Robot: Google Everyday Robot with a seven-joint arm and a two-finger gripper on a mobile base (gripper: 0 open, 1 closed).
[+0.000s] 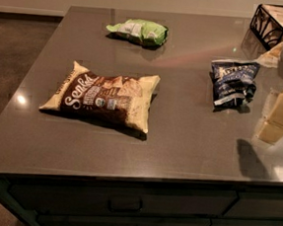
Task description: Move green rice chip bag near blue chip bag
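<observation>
Light-green foil rice chip bag lies ungrasped, well left of the cream gripper, whose grip I cannot tell. The navy wrinkled-foil chip bag sits near the gripper. The approach step is in hand; the next move calls for reaching across.

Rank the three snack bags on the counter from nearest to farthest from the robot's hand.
The hand is at the right edge of the counter.
1. blue chip bag: right side, just left of the hand.
2. Senba bag: front left, across the counter.
3. green rice chip bag: far back, left of centre.
</observation>
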